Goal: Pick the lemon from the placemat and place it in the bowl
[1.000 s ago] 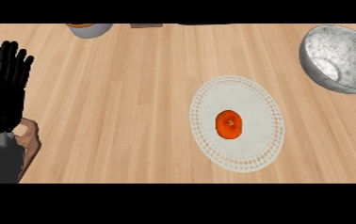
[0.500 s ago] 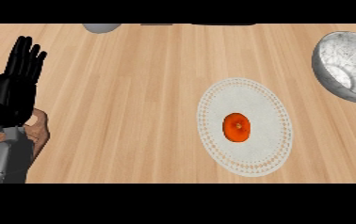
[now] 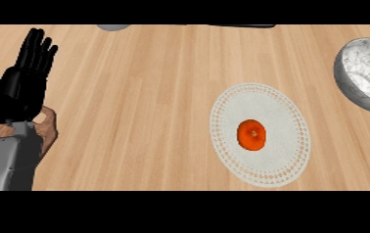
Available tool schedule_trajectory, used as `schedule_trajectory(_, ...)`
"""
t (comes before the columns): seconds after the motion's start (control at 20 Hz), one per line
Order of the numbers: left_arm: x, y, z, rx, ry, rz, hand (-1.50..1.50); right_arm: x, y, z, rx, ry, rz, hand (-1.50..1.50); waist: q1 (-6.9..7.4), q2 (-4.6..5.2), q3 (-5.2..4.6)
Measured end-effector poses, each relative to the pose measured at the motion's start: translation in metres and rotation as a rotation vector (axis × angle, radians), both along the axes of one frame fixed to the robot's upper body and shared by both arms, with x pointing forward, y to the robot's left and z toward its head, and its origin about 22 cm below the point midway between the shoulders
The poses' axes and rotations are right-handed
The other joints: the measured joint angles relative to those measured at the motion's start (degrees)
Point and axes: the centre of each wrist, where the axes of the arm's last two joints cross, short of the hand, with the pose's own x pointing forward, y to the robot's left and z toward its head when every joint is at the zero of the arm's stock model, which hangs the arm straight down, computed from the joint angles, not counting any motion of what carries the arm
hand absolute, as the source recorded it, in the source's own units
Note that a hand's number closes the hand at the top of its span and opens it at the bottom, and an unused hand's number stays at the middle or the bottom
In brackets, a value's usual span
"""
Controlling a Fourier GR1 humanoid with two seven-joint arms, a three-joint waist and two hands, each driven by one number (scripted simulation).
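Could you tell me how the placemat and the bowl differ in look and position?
The placemat is white, flat and lacy-edged; the bowl is grey, speckled and deep. The placemat shows whole, carrying the orange fruit; the bowl is cut by the right edge, nothing visible inside. Both are round and rest on the wooden counter.

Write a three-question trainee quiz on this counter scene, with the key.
1. True or false: the orange-red fruit already lies in the bowl.
2. Which hand shows? A) left hand, open, at the view's left edge B) right hand, curled round the fruit
3. Fill in: the fruit rests on the white round ____.

Key: 1 false; 2 A; 3 placemat
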Motion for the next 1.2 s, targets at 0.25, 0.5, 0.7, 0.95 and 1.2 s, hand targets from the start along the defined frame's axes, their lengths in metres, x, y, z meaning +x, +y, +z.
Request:
schedule_trajectory(0.25,0.003,-0.006,-0.001,0.002,-0.001,0.001,0.00,0.035,0.019,-0.009,0.003,0.071,0.056,1.50,0.09,-0.09,-0.07)
schedule_trajectory(0.5,0.001,0.001,-0.006,0.004,0.004,0.008,0.00,0.073,0.042,-0.037,0.017,0.144,0.117,1.50,-0.38,-0.21,-0.10)
schedule_trajectory(0.7,-0.004,0.007,-0.005,0.007,0.002,0.020,0.00,0.098,0.058,-0.065,0.014,0.186,0.147,1.50,-0.62,-0.28,-0.07)
schedule_trajectory(0.95,-0.003,0.005,-0.006,0.007,0.005,0.023,0.00,0.122,0.080,-0.107,-0.024,0.237,0.131,1.50,-0.97,-0.19,-0.05)
schedule_trajectory(1.2,-0.005,0.007,-0.006,0.005,0.003,0.026,0.00,0.134,0.093,-0.138,0.060,0.289,0.066,-1.50,-1.00,-0.15,-0.01)
